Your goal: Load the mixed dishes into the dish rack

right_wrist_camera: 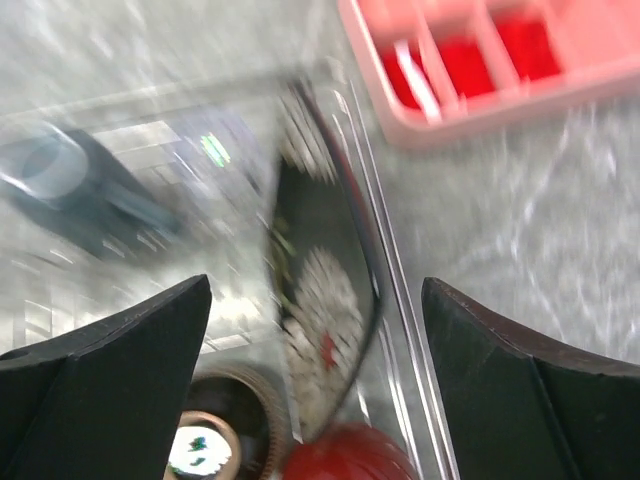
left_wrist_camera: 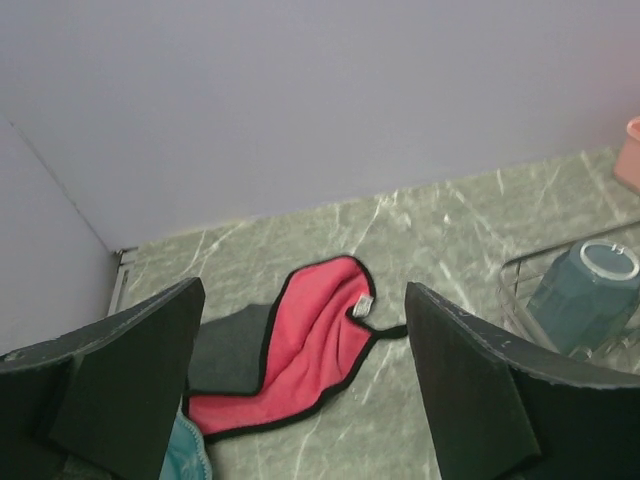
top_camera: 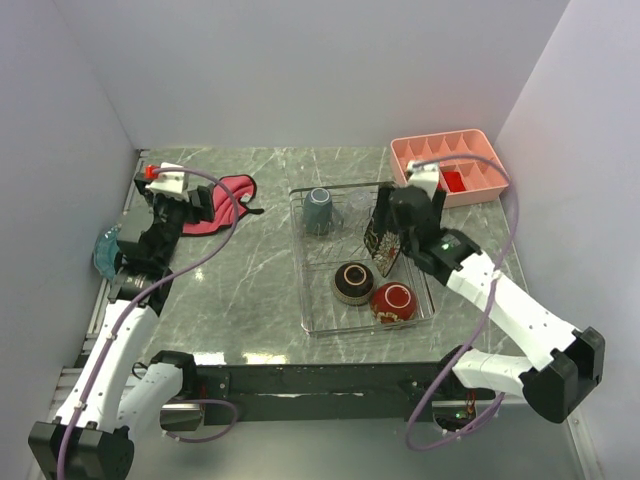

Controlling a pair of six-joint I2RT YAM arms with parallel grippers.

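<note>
Dish rack point(top_camera: 360, 328) sits right of centre on the table point(top_camera: 240, 300). It holds the grey-blue mug point(top_camera: 318, 210) at its far left, the square dark plate point(top_camera: 381, 235) on edge, and the dark cream-lined bowl point(top_camera: 352, 282) and red bowl point(top_camera: 393, 300) at its near end. The round blue plate point(top_camera: 103, 250) lies at the table's left edge.

Left wrist view — the left gripper point(left_wrist_camera: 300, 300) is spread wide above the red-pink cloth point(left_wrist_camera: 310, 350), holding nothing.

Right wrist view, blurred — the right gripper point(right_wrist_camera: 315, 290) is parted, the square dark plate standing between its fingers point(right_wrist_camera: 120, 350), seemingly clear of both.
</note>
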